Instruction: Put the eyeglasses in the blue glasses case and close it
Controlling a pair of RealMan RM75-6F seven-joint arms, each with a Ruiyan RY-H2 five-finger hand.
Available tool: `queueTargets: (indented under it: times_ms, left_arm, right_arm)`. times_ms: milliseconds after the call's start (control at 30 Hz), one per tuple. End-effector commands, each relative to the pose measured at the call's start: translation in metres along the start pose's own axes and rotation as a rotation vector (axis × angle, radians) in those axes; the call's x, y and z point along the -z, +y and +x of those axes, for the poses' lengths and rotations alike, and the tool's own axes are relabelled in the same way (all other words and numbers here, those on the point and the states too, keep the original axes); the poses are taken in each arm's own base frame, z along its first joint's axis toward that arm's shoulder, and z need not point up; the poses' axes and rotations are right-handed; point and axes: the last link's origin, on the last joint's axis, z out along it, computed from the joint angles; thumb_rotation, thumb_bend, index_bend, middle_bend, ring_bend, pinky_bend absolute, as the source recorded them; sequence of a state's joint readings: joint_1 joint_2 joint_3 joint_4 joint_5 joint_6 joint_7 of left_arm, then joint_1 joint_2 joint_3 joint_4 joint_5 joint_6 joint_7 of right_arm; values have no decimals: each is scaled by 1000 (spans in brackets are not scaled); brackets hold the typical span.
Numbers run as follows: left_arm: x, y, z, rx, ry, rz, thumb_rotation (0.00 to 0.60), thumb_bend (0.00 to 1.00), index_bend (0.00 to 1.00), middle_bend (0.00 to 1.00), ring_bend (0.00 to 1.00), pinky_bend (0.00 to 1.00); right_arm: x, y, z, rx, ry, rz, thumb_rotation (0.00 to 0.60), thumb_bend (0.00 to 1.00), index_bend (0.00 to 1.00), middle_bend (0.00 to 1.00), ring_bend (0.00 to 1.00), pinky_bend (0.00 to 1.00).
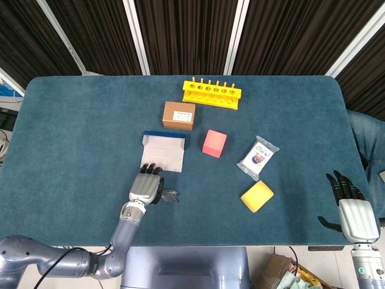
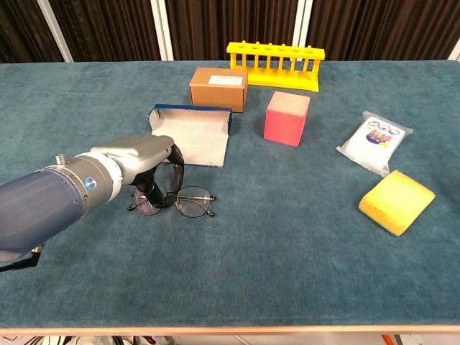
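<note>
The left hand [image 2: 140,162] pinches the eyeglasses [image 2: 176,203] between curled fingers, lenses sticking out at its thumb side; the open blue glasses case [image 2: 192,133] lies beyond. The right hand [image 1: 352,211] rests with fingers spread.

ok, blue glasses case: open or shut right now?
Open. The blue glasses case lies with its pale lining facing up and nothing in it; the eyeglasses are on the table by the left hand.
</note>
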State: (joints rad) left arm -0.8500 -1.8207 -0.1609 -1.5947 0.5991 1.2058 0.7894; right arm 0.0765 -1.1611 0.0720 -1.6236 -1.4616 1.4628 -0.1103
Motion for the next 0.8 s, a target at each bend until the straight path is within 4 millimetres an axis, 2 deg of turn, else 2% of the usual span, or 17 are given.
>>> queueTargets:
  times_ms: [33, 800]
  left_arm:
    - [0, 0, -1, -3, -1, -1, 600, 385, 542, 159, 0, 0]
    - [1, -5, 2, -16, 18, 11, 600, 397, 545, 159, 0, 0]
  right_arm:
    - [0, 0, 0, 0, -1, 0, 600, 131, 5, 0, 99, 224]
    - [-1, 0, -1, 7, -10, -12, 600, 131, 5, 0, 99, 224]
